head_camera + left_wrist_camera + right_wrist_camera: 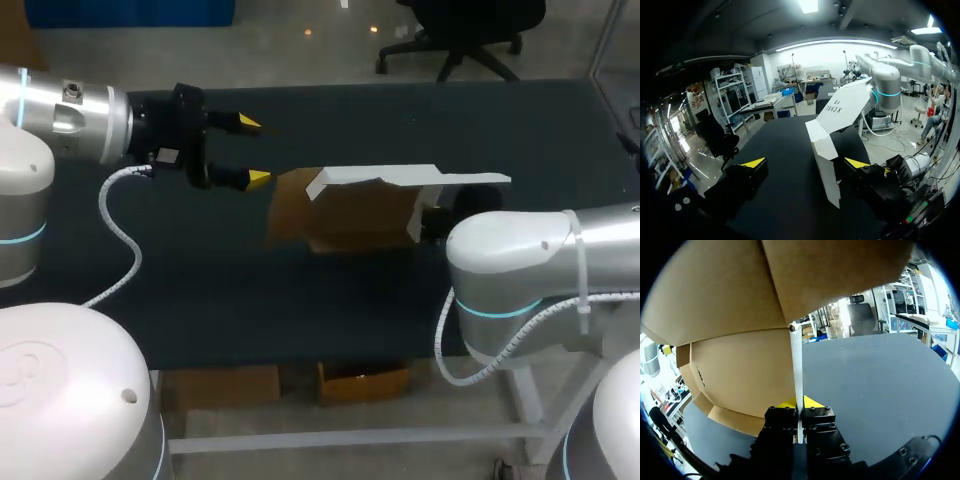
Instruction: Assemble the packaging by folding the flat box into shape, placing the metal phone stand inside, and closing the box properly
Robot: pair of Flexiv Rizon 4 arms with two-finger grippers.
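Head view: over the dark table (400, 120), the partly opened brown-and-white cardboard box (350, 215) is held at mid-table, one white panel clamped between the fingers of the right gripper (800, 402). The left gripper (253, 151) stands spread, just beside the box's end. Step in hand: folding (phone stand not visible). The next move probably calls for the left fingers to press a flap square.

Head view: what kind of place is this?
Probably a robot lab workbench: a dark table, the right gripper clamping a half-folded cardboard box, the left gripper open beside it.
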